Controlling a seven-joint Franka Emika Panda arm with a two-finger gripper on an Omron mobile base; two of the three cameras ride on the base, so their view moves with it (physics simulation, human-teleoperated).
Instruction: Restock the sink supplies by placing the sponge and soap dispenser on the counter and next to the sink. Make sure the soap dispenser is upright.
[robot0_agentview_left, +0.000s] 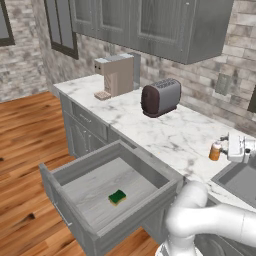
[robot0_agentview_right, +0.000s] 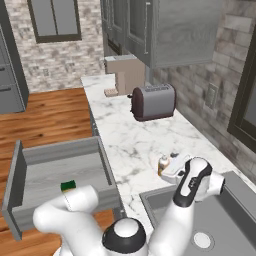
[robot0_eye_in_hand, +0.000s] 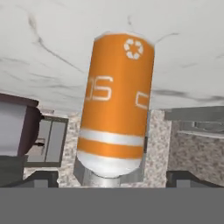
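A kitchen of pale brick walls and wood floor (robot0_agentview_left: 25, 130), with the white marble desk (robot0_agentview_left: 165, 130) running away over grey cabinets. Nearest of all, the drawer (robot0_agentview_left: 107, 192) hangs wide open, and there lies the sponge (robot0_agentview_left: 117, 197), green side up, flat on the pale drawer bottom, well apart from the sink. Just past that, at the right, is the grey recessed sink (robot0_agentview_left: 240, 180). And here is the action: the soap dispenser (robot0_agentview_left: 215, 151) stands on the desk just beside the sink's near corner. In the left base view it looks upright, orange body with a pale top. The claw (robot0_agentview_left: 235, 148) sits right at it, level with the bottle. The hand view has the orange bottle (robot0_eye_in_hand: 116, 105) close up between the two dark fingertips (robot0_eye_in_hand: 41, 178), and they stand spread wide, each with a clear gap to the bottle's sides, so nothing is pinched. From the right base view the white arm reaches across the basin towards the bottle (robot0_agentview_right: 163, 164). Farther along the desk there's the dark toaster (robot0_agentview_left: 160, 97), and beyond it a beige coffee machine (robot0_agentview_left: 116, 74) near the far end, under the grey wall cabinets (robot0_agentview_left: 150, 25).
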